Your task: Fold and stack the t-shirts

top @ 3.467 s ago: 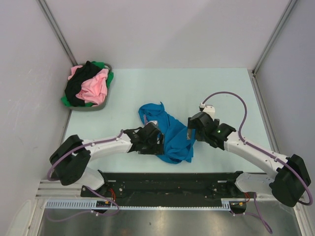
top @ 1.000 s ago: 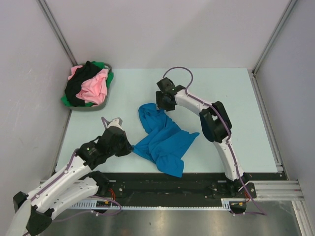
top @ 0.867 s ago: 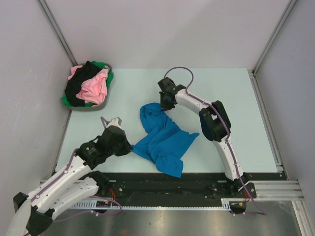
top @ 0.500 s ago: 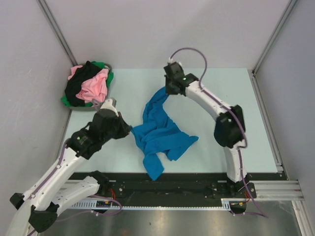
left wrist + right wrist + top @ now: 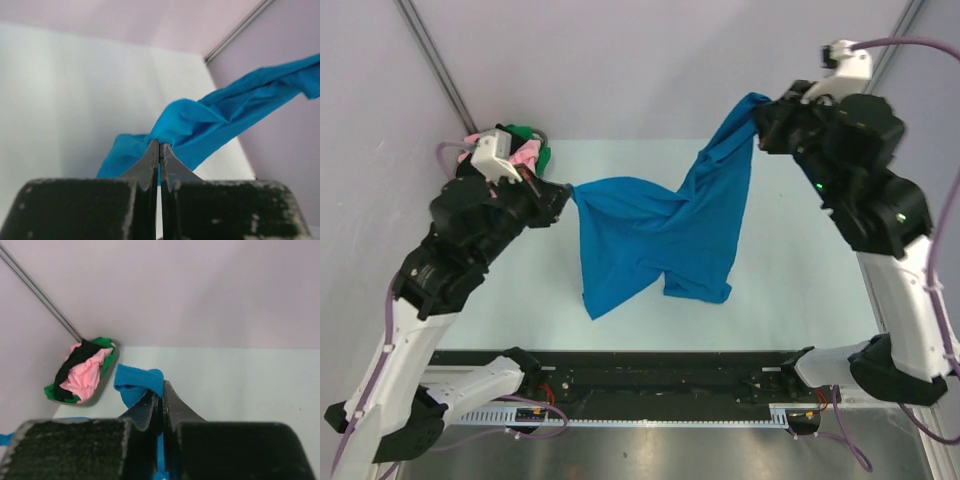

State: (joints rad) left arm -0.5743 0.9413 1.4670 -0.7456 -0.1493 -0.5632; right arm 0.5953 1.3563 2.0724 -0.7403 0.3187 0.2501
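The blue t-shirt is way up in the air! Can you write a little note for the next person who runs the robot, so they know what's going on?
Left gripper: shut on one edge of the blue t-shirt.
Right gripper: shut on another edge, held higher.
The shirt hangs between them over the table, crumpled, not flat.
The pink t-shirt, black t-shirt and green t-shirt lie heaped in the basket, far left corner.
Done: one shirt picked up.
Left: spread it, fold it, then fold and stack the rest.
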